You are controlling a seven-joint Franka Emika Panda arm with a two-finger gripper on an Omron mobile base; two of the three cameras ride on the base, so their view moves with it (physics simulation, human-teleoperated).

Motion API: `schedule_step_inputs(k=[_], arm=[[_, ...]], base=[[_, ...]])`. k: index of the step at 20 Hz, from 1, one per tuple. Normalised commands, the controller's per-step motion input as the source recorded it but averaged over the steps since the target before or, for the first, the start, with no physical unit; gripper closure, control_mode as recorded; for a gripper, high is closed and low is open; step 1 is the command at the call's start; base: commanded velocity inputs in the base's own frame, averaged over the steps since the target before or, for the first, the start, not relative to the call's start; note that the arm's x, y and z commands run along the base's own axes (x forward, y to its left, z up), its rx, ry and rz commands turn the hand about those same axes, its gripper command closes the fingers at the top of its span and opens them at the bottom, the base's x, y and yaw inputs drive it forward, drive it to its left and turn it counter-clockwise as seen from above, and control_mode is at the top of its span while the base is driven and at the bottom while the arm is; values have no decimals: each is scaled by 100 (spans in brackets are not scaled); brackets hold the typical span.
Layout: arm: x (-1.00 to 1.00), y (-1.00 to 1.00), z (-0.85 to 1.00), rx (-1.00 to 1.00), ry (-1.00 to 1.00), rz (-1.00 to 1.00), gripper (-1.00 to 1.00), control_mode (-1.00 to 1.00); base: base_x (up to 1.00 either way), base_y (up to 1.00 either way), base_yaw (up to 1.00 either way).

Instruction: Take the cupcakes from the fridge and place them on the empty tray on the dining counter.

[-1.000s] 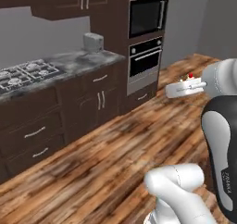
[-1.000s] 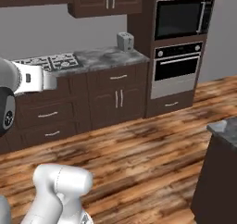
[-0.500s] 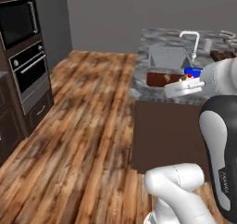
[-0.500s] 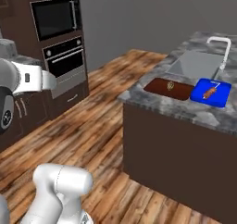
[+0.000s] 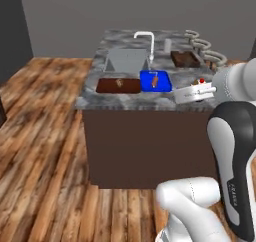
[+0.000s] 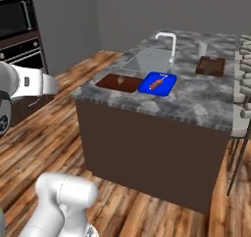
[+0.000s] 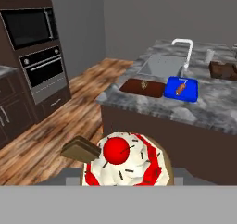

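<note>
You're looking at the gripper (image 5: 199, 87) gripping a red-topped cupcake (image 7: 126, 164), hanging just off the dining counter (image 6: 196, 103), the dark wooden tray (image 6: 211, 66) sitting at its far side beyond the blue tray (image 6: 157, 83)

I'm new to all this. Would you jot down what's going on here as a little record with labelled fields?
Held item: red-topped cupcake, in the gripper
Gripper: closed on the cupcake
Destination: dark brown tray, far end of the dining counter
Also on counter: blue tray, reddish-brown board, sink, faucet
</note>
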Motion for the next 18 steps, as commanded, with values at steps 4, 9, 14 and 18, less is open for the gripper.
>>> schedule_step_inputs(k=[4, 9, 14, 18], arm=[[0, 0, 0, 0, 0, 0, 100, 100], [0, 0, 0, 0, 0, 0, 100, 100], [0, 0, 0, 0, 0, 0, 100, 100], [0, 0, 0, 0, 0, 0, 100, 100]], base=[[1, -100, -2], [34, -100, 20], [36, -100, 22], [31, -100, 23]])
